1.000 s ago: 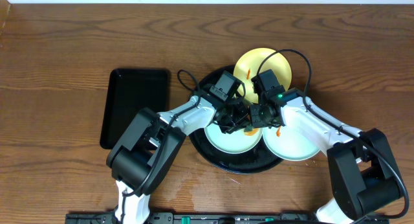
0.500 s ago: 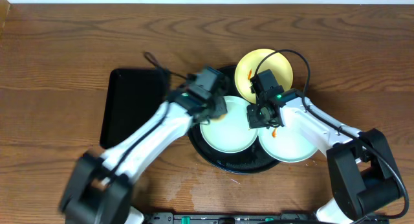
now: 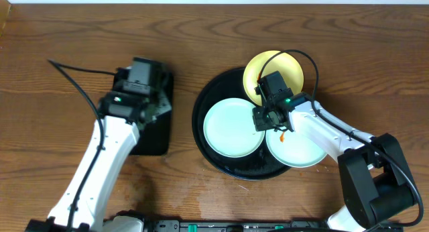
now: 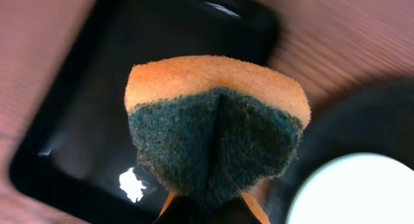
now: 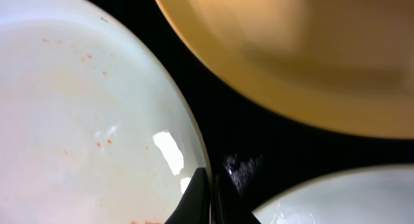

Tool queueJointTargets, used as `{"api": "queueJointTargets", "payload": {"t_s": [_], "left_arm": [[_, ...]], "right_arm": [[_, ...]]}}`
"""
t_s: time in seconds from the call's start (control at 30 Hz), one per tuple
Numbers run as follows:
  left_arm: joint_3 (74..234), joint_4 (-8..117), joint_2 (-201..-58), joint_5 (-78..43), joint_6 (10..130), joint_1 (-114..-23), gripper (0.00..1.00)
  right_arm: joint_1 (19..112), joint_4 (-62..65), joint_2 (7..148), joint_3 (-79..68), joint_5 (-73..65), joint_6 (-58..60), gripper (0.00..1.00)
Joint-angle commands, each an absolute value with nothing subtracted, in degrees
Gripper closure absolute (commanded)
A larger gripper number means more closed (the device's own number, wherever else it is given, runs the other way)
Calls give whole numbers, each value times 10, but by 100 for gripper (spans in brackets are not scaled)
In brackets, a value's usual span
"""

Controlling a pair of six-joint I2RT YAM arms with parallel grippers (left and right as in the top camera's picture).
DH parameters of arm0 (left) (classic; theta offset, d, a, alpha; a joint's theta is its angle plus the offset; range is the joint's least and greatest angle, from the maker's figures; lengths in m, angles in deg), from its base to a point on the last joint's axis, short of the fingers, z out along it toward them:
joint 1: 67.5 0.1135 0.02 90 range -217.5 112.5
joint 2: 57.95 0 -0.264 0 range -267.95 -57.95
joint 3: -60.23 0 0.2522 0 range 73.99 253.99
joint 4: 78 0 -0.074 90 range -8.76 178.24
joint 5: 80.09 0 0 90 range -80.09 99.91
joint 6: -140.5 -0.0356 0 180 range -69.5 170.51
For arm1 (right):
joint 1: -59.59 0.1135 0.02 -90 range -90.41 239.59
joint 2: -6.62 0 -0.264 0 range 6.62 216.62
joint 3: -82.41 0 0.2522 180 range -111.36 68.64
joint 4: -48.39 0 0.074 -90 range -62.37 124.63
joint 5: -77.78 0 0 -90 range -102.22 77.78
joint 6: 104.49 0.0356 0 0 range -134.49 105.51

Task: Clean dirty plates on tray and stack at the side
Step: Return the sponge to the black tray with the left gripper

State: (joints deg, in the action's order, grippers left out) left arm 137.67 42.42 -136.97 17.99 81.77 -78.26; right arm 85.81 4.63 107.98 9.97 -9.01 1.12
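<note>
The sponge hides most of the left tool. In the right wrist view, the yellow plate at 1 o'clock is blurred and edge-cropped.

We see bright, even light; glare glints on the small black tray and pale plate; close views blur.

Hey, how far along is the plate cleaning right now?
Done: the left mint plate looks mostly wiped, only faint orange specks. In hand: the left fingers hold the sponge over the rectangular tray; the right fingers sit at that plate's rim. Left: the right mint plate shows an orange smear, and nothing is stacked off the round tray.
</note>
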Motion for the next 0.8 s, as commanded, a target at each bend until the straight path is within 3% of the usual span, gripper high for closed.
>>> {"api": "queueJointTargets", "payload": {"t_s": [0.0,0.13,0.2,0.6,0.67,0.77], "left_arm": [[1355,422,-1403,209,805,-740,93],[1347,425,-1464,200,790,-710,93],[1347,431,-1493,189,762,-710,93],[1347,444,-1545,189,730,-711,91],[1347,448,-1545,189,724,-711,91],[1347,457,-1545,187,710,-711,91]], "right_arm": [[863,51,1074,92,-87,0,99],[863,50,1075,95,-60,-13,98],[863,52,1077,98,-59,-13,92],[850,56,1118,99,-26,-39,89],[845,60,1122,99,-22,-39,90],[840,67,1122,99,-20,-44,99]]}}
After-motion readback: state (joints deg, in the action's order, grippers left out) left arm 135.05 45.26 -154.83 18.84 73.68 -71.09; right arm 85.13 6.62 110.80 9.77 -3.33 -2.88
